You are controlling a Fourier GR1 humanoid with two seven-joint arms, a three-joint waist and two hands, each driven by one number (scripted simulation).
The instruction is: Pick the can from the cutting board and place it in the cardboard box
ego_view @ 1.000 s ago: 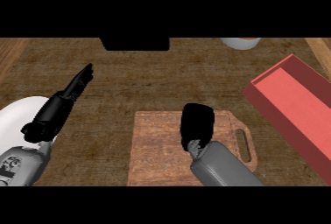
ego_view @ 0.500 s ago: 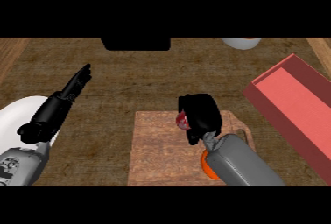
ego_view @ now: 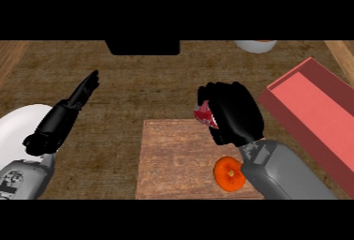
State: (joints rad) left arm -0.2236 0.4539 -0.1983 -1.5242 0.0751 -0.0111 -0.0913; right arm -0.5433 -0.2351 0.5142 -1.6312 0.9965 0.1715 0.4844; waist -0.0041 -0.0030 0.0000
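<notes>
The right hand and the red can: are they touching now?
Touching. In the head view the right hand is curled round the can, whose red side shows at the fingers' left edge with no gap, above the cutting board.

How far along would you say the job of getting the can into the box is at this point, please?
The pickup looks done: the right hand is curled round the red can, seemingly lifted over the cutting board's far edge. The carry is under way. Left: moving it right to the red-sided box and letting go. The left hand rests open.
</notes>
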